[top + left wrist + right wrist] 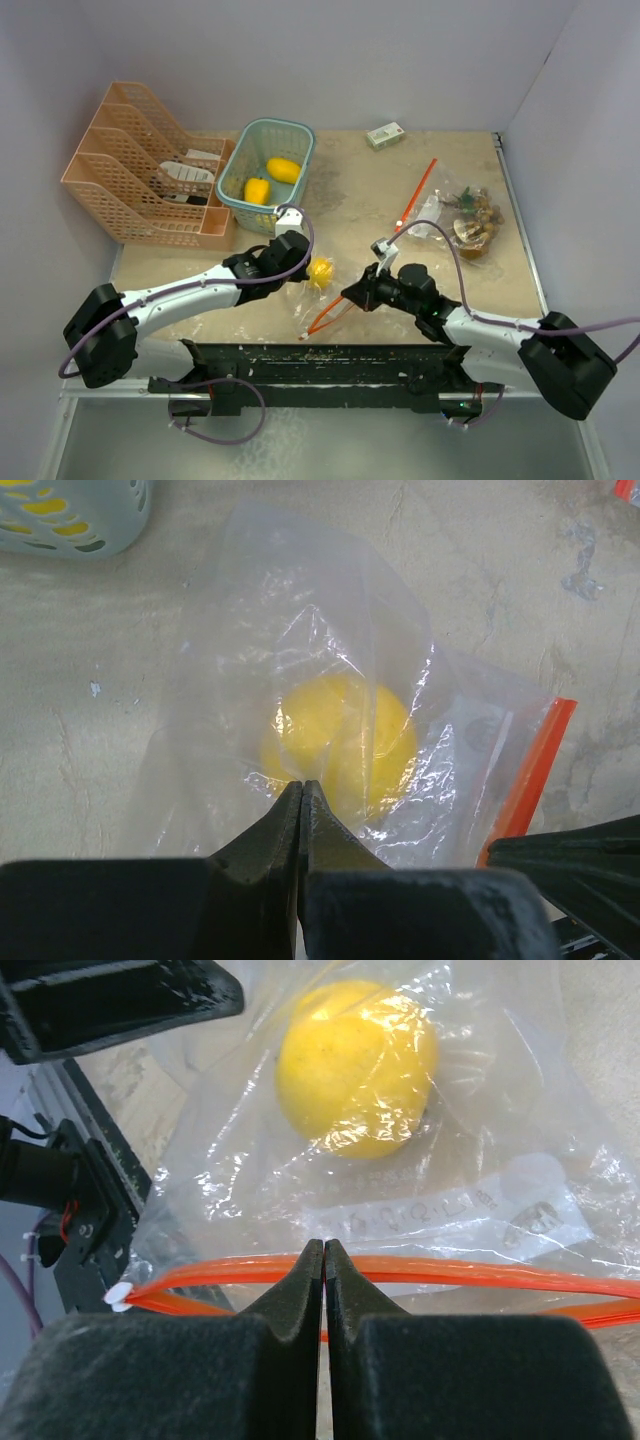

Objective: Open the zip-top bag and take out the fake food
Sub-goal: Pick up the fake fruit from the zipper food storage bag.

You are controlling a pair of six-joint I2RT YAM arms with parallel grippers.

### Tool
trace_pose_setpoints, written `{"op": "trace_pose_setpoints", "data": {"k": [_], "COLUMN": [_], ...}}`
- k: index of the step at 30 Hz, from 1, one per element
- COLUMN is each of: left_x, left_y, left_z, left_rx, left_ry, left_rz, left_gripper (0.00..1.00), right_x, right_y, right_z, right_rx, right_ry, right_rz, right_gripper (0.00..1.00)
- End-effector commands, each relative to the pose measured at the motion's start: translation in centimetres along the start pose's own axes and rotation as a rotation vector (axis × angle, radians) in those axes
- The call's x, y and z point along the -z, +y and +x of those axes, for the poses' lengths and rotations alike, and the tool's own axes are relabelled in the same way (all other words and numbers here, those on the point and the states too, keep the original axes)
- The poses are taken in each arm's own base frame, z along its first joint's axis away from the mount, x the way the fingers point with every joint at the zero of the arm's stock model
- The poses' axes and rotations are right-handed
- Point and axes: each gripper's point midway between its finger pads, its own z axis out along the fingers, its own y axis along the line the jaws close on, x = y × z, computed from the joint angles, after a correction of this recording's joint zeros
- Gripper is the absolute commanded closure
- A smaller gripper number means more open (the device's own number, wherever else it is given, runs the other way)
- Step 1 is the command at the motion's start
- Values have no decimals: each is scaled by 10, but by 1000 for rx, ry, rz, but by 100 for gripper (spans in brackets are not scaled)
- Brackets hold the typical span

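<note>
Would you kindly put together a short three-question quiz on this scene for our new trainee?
1. How many yellow fruits lie in the green basket?
2. True or false: the round yellow fruit lies inside the zip-top bag.
3. The jaws of the right gripper pinch: A the green basket, B the orange zip strip, C the round yellow fruit.
Key: 1 two; 2 true; 3 B.

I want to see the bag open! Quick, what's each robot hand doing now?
Left gripper: jaws shut on the clear plastic zip-top bag.
Right gripper: jaws shut on that bag's orange zip strip.
</note>
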Motion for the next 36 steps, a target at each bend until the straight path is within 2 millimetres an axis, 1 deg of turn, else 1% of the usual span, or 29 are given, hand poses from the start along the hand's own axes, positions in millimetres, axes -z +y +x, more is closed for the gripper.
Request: {"op": "trace_pose_setpoints", "data": {"k": [1, 3, 6, 7, 9, 13, 16, 18, 20, 23, 26, 29, 32, 36], "left_x": [4, 4, 5, 6, 7, 8, 7, 6, 5, 5, 7, 10, 12, 11], "left_y": [-12, -11, -8, -6, -5, -5, -7, -10, -12, -12, -10, -7, -4, -3], "left_z": [-19, -18, -17, -18, -18, -21, -22, -22, -21, -20, -21, -23, -22, -21], "left_rx": [25, 23, 21, 23, 26, 29, 31, 34, 36, 37, 41, 42, 39, 43], "left_ry": [-45, -44, -41, -43, -47, -54, -55, -53, -49, -44, -50, -57, -57, -57], "left_rz": [41, 36, 24, 22, 23, 28, 37, 50, 59, 59, 56, 48, 37, 38], "left_gripper": [100, 100, 100, 100, 100, 100, 100, 100, 100, 100, 100, 100, 100, 100], "right_x": [-12, -16, -15, -14, -13, -10, -8, -8, -8, -10, -11, -9, -4, 2], "right_y": [4, 7, 17, 17, 15, 14, 16, 17, 18, 18, 23, 31, 38, 35], "right_z": [-21, -24, -29, -27, -22, -3, 10, 15, 13, 4, -5, -8, -5, 12], "right_rx": [35, 36, 39, 37, 33, 8, -4, -3, 1, 21, 39, 37, 36, 15], "right_ry": [-67, -62, -74, -71, -62, -42, -31, -23, -27, -36, -43, -48, -49, -34], "right_rz": [-12, -23, -64, -65, -60, -60, -56, -49, -43, -26, -28, -53, -62, -42], "right_gripper": [97, 97, 97, 96, 96, 96, 96, 96, 96, 96, 96, 96, 96, 96]}}
